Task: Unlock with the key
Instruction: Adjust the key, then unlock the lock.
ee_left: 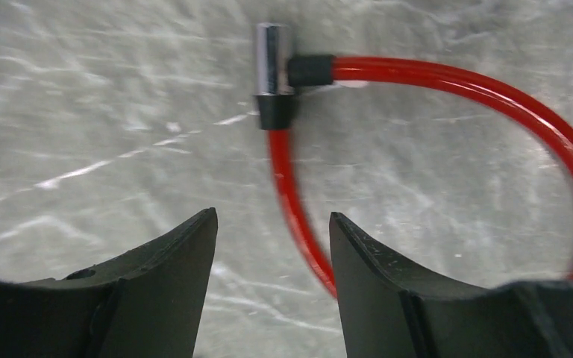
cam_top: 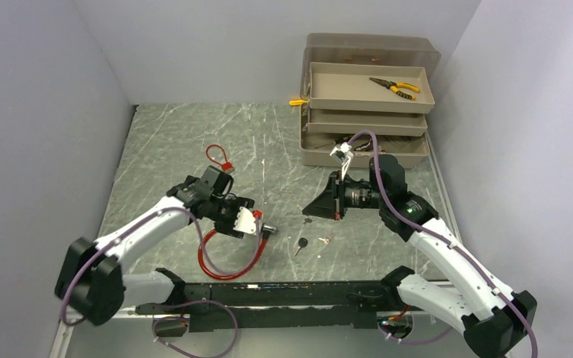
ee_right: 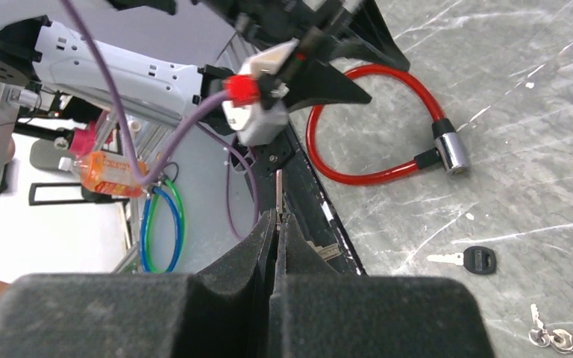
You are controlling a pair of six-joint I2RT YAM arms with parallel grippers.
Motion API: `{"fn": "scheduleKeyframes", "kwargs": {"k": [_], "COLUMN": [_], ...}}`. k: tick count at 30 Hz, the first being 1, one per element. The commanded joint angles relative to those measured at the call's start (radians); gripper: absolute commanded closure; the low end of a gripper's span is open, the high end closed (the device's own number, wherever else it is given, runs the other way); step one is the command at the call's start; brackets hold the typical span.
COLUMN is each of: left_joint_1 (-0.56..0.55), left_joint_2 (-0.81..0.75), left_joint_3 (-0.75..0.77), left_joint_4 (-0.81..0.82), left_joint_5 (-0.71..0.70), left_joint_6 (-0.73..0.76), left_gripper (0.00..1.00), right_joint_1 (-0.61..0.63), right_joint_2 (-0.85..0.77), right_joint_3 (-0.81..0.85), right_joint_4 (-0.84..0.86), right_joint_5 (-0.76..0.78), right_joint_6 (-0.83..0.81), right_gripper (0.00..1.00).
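1. Key [ee_right: 278, 186]: I can see its thin metal blade pinched in the right gripper [ee_right: 276, 224], whose fingers are pressed fully together on it.
2. Its long axis carries straight on from the fingers. The tip points away from the wrist and past the lock cylinder [ee_left: 274, 52], not at it.
3. I read the key as high above the cylinder, on the right arm's side, and not touching it.
4. That cylinder lies flat on the table [cam_top: 179, 149], chrome end pointing away from the left gripper [ee_left: 272, 216]. The red cable [ee_left: 448, 74] loops from its side into its black end.
5. Just beside the cylinder, the left gripper's jaws stand well apart and hold nothing.
6. A black-headed key [ee_right: 480, 259] lies flat near the cylinder, with small ring keys [ee_right: 552, 338] beyond it.
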Motion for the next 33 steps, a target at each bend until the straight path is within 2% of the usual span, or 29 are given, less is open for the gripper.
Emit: {"fn": "scheduleKeyframes", "kwargs": {"k": [1, 4, 7, 14, 17, 24, 28, 29, 31, 33], "left_joint_1": [0.030, 0.031, 0.025, -0.015, -0.034, -0.053, -0.090, -0.099, -0.106, -0.106], "left_joint_2": [0.155, 0.284, 0.355, 0.409, 0.418, 0.497, 0.517, 0.515, 0.492, 0.455], "left_joint_3": [0.081, 0.164, 0.187, 0.152, 0.120, 0.158, 0.135, 0.125, 0.098, 0.076], "left_joint_4": [-0.108, -0.169, -0.150, -0.054, 0.052, 0.052, 0.109, 0.127, 0.170, 0.201], "left_joint_5": [0.150, 0.173, 0.169, 0.126, 0.080, 0.005, -0.070, -0.085, -0.105, -0.122], "left_joint_6": [0.009, 0.035, 0.037, 0.023, -0.041, -0.071, -0.105, -0.110, -0.116, -0.113], "left_gripper": [0.37, 0.39, 0.41, 0.44, 0.45, 0.49, 0.61, 0.67, 0.87, 1.00], "right_joint_1": [-0.006, -0.008, -0.008, -0.012, -0.013, -0.017, -0.018, -0.019, -0.019, -0.021], "right_joint_2": [-0.055, -0.070, -0.081, -0.080, -0.073, -0.062, -0.056, -0.052, -0.047, -0.043], "right_joint_3": [0.019, 0.036, 0.054, 0.106, 0.140, 0.199, 0.212, 0.217, 0.226, 0.240], "right_joint_4": [-0.030, -0.050, -0.066, -0.110, -0.143, -0.185, -0.194, -0.197, -0.205, -0.218], "right_joint_5": [0.057, 0.068, 0.074, 0.092, 0.096, 0.107, 0.112, 0.111, 0.112, 0.113], "right_joint_6": [-0.017, -0.017, -0.018, -0.041, -0.062, -0.082, -0.090, -0.092, -0.098, -0.105], "right_gripper": [1.00, 1.00, 1.00, 1.00, 1.00, 1.00, 1.00, 1.00, 1.00, 1.00]}}
